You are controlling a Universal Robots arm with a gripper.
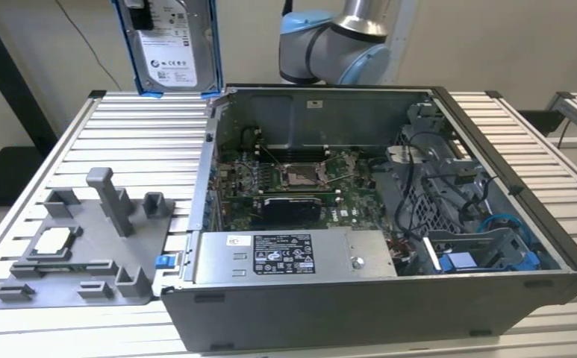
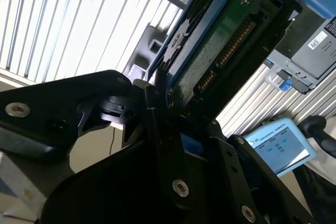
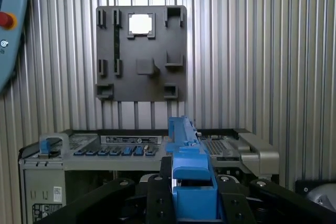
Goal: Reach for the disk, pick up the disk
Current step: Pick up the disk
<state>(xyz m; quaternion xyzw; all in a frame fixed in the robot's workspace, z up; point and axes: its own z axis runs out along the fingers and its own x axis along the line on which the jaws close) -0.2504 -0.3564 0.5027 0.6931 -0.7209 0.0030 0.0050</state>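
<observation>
Ribbed metal slats make up the surface [image 1: 119, 142], which carries an open computer case [image 1: 388, 298] and, on the exterior view's left, a grey fixture plate [image 1: 79, 253] with a small square chip [image 1: 52, 239] seated in it. As a judgement, both parts of the task look done: the disk [image 1: 174, 48] is not lying anywhere but hangs in the air high up, above the far corner of the case on the exterior view's left, well apart from the fixture plate and with nothing under it. The jaws are closed on it. In the first wrist view their black fingers [image 3: 157, 192] flank the blue bracket on both sides with no gap to be seen, and in the second wrist view they clamp one short end of the disk [image 2: 220, 40]. What is left, if anything, is only to carry it clear. In the exterior view the disk stands on end, its long axis running nearly up and down with a slight lean, and its white label faces the camera. Its gripped end is uppermost and its free end points down toward the surface. The second wrist view shows the other face, a green circuit board with a row of connector pins. In the first wrist view the disk [image 3: 184, 148] shows edge-on, pointing away from the jaws toward the case.
</observation>
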